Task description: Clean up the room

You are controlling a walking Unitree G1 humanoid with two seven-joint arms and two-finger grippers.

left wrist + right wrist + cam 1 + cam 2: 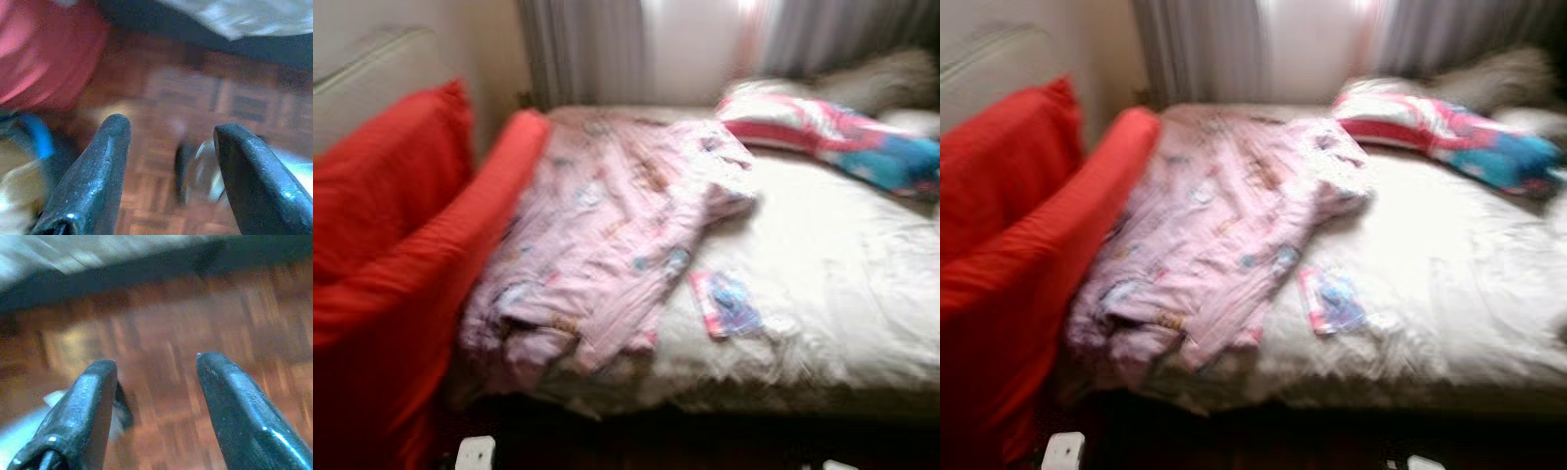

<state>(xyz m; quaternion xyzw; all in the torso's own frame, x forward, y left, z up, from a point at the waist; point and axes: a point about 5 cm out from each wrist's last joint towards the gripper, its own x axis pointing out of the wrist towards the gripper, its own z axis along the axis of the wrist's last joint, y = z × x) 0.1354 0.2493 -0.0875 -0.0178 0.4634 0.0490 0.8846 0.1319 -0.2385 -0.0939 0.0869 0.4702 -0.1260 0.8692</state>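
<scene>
Pink blanket (607, 245) sprawls over white bed (822, 284) beside red sofa (401, 264).

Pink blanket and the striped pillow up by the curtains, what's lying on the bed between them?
Nothing: in the left eye view, the pink blanket nearly reaches the striped pillow, with bare white sheet between.

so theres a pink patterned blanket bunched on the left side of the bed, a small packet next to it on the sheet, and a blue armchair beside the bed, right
Not quite: the armchair is red, not blue, as the left eye view shows. The rest holds: the pink patterned blanket is bunched on the left side of the bed, with the small packet beside it on the sheet.
</scene>
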